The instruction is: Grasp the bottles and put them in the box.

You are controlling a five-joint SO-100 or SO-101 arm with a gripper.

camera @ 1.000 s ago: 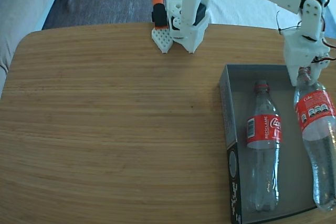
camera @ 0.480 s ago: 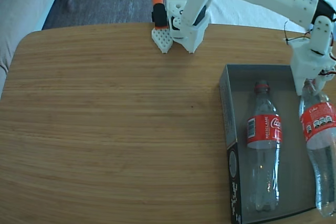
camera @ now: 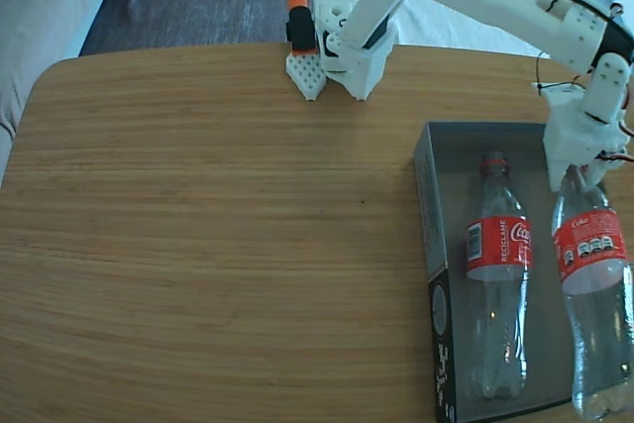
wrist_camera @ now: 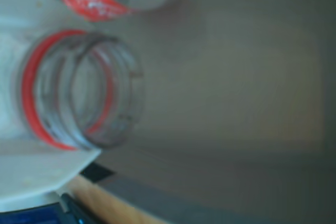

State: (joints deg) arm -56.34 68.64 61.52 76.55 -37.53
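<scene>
One bottle (camera: 497, 274) already lies in the box (camera: 424, 205); my hand (camera: 578, 173) is clamped on the second bottle (camera: 592, 294) at its neck, apparently over the box's right side. I should lower it flat beside the first, then release.

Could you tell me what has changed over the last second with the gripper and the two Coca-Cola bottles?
In the fixed view, the gripper, still clamped on the neck of the held Coca-Cola bottle, swung it right toward the picture edge, then back left, so it now hangs straighter over the box's right side. Nothing was let go. The other Coca-Cola bottle in the box, the box and the table stayed put.
</scene>
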